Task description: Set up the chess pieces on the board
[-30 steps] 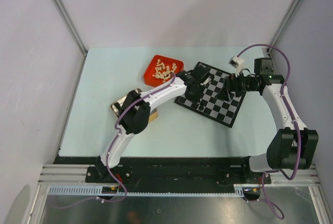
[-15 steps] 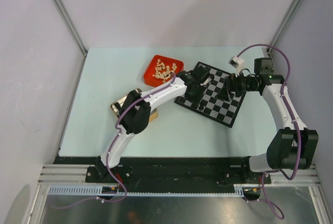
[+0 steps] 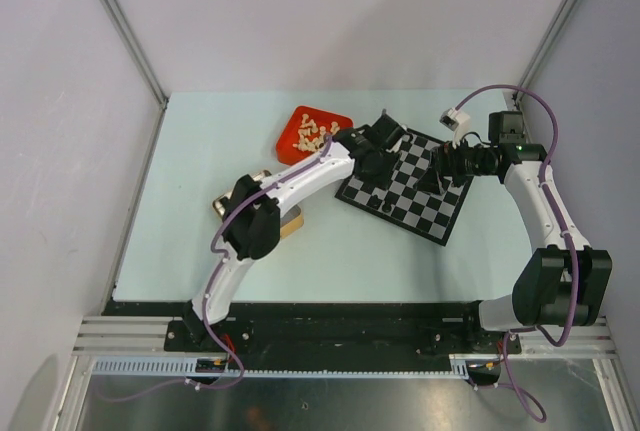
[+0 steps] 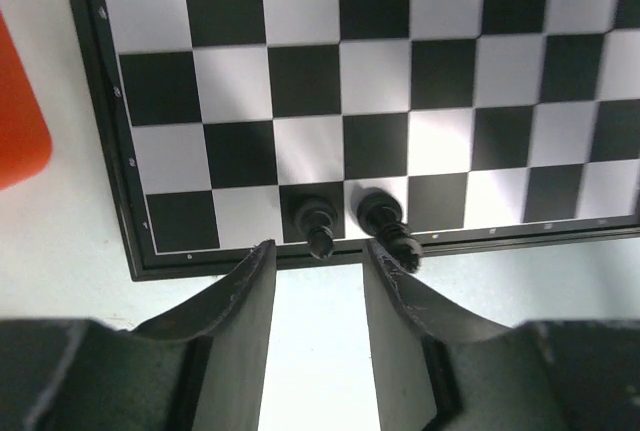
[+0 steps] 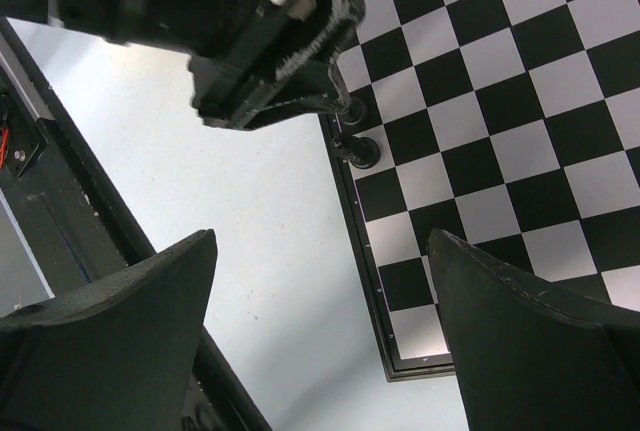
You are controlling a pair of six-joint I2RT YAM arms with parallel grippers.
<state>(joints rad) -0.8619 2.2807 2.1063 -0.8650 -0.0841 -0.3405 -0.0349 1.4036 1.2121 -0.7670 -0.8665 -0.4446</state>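
Observation:
The board lies right of centre, turned at an angle, and it also fills the left wrist view. Two black chess pieces stand side by side on its edge row, small in the top view. My left gripper hovers just off that edge, open, with nothing between its fingers. My right gripper hangs wide open and empty over the board's other side. Its view shows the same two pieces.
A red tray holding several cream pieces sits left of the board, and its rim shows at the left edge. A tan box lies partly under the left arm. The left gripper's body looms in the right wrist view.
My left gripper has opened and lifted from the board's near-left edge, leaving a black piece standing there. The right arm has not moved.

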